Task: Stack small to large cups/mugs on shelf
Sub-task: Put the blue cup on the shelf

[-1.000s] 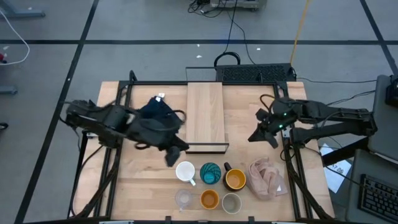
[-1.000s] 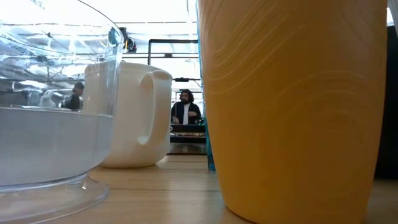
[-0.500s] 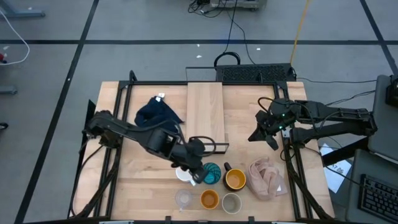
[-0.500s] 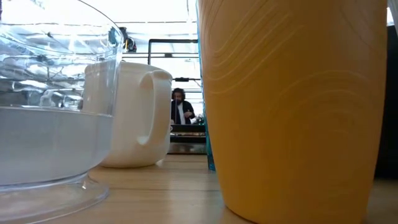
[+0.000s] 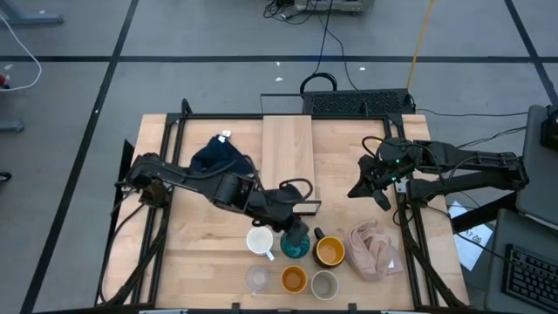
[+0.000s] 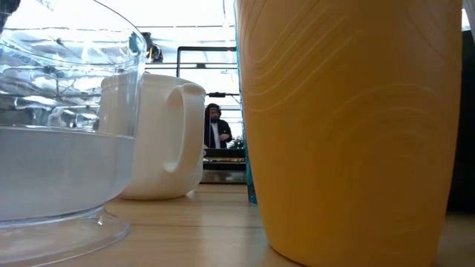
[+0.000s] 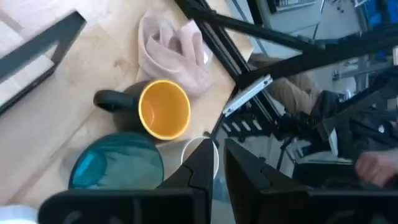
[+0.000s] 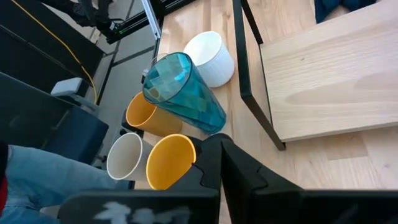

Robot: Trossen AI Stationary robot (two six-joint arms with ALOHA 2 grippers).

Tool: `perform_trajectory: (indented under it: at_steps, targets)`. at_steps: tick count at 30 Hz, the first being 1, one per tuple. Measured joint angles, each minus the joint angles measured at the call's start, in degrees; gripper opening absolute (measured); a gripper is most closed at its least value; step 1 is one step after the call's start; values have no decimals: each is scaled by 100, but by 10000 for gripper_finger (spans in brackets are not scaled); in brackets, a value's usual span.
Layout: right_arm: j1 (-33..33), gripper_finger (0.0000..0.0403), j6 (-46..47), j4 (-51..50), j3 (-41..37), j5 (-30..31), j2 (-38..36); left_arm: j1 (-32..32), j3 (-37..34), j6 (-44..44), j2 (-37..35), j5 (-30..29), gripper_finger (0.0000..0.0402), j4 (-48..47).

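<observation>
Your left gripper (image 5: 295, 230) reaches in from the left of the table and is held high over the teal ribbed tumbler (image 5: 296, 243), in the middle of the back row of cups. It is still too high to take the tumbler. In the left wrist view its two dark fingers stand close together with only a thin slit between them; I cannot tell whether the jaws have hold of anything.

The white mug (image 5: 260, 240) stands just left of the tumbler and the black mug with yellow-orange inside (image 5: 329, 251) just right, its handle turned toward the shelf, so there is little room either side. The small clear glass (image 5: 256, 278), small orange cup (image 5: 293, 279) and small grey-beige cup (image 5: 324, 283) line the near edge.

The shelf (image 5: 288, 164) lies just behind, nothing on it yet. Your right gripper (image 5: 380, 187) waits well off to the right; its jaws look nearly closed and empty.
</observation>
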Motion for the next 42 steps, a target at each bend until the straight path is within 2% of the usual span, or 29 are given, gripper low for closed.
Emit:
perform_trajectory:
  at_steps: [4,9,12,17,20,23,26,32,35,38,42]
  targets:
    - [0,0,45,0,0,0,0,136,0,295,0,159,37,-66]
    - [0,0,54,-26,0,-2,0,252,0,18,0,91,37,-156]
    - [0,0,49,-84,0,-1,0,217,0,104,30,454,37,-108]
    - [0,0,-37,-116,0,-2,0,105,0,-335,44,316,37,-142]
    - [0,0,-89,-114,0,-2,0,142,0,-572,43,681,40,-253]
    - [0,0,-113,-113,0,-2,0,161,2,-740,83,859,57,-706]
    - [0,0,-164,-112,0,-2,0,128,-4,-1041,125,853,92,-1129]
    - [0,0,-269,-157,0,-2,0,90,-2,-1437,109,404,151,-1318]
    - [0,0,-290,-166,0,-4,0,45,9,-1611,158,322,158,-1483]
    - [2,0,-313,-180,0,-4,0,-6,7,-1657,365,705,159,-1802]
    - [2,0,-392,-201,0,-6,0,-69,-4,-1583,637,1030,159,-1678]
